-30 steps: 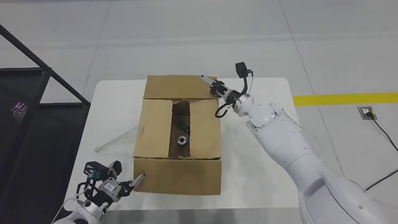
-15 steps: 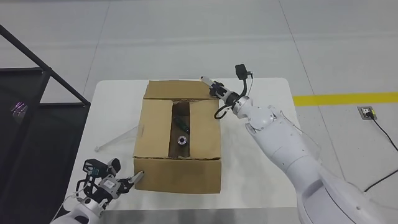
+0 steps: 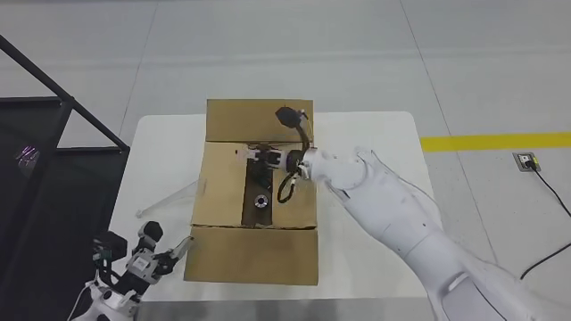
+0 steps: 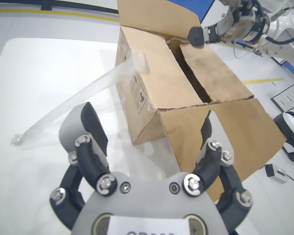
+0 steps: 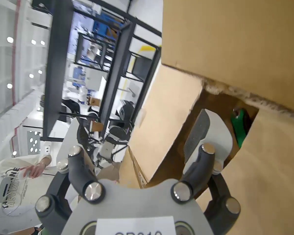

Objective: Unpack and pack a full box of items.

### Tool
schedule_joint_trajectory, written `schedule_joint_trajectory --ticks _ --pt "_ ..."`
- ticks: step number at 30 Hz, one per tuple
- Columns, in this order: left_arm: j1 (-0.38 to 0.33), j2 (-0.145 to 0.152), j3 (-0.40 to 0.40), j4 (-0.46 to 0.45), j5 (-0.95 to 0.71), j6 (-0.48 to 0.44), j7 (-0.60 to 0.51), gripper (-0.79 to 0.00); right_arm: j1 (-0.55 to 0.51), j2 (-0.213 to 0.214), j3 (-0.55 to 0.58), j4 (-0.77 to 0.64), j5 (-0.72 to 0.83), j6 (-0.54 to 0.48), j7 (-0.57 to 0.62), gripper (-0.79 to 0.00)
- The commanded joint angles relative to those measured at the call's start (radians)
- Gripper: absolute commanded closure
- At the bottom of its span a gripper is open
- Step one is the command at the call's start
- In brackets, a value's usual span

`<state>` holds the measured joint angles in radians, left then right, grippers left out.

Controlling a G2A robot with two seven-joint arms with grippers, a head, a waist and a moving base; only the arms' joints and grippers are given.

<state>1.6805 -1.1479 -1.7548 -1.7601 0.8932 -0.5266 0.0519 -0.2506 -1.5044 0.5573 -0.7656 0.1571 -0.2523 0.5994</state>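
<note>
We logged one cardboard box [image 3: 223, 192] mid-table [image 3: 375, 232], top flaps parted by a gap, green item [image 3: 260, 178] inside, right gripper [image 3: 250, 153] over that gap, fingers apart, left gripper [image 4: 147, 118] beside near flap, fingers apart, empty.

The grey-and-black left gripper [image 3: 169, 239] hovers at the near left corner of the white table [image 3: 375, 134], fingers spread. The white right arm extends across the table's middle, the right gripper [image 3: 252, 154] likewise spread.
</note>
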Motion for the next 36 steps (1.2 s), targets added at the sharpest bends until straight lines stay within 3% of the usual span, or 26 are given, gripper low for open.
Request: schedule_joint_trajectory --ticks 1,7,21,30,36 --pt "0.01 -0.001 -0.008 -0.002 -0.016 0.004 0.012 -0.785 0.0 -0.011 -0.015 -0.008 -0.013 0.093 0.023 -0.785" --pt "0.029 0.0 -0.028 -0.004 -0.033 -0.01 0.015 -0.785 0.005 -0.066 -0.034 0.079 0.046 0.16 0.056 -0.785" --pt "0.058 0.001 -0.015 -0.036 0.042 -0.023 0.02 -0.785 0.019 -0.197 -0.008 0.338 0.255 -0.055 0.16 -0.785" --pt "0.062 0.001 0.004 -0.055 0.08 -0.021 0.013 -0.785 0.049 -0.231 0.051 0.416 0.362 -0.189 0.292 -0.785" --pt "0.03 0.0 0.034 -0.083 0.141 0.031 -0.026 -0.785 0.067 -0.245 0.075 0.399 0.379 -0.249 0.34 -0.785"
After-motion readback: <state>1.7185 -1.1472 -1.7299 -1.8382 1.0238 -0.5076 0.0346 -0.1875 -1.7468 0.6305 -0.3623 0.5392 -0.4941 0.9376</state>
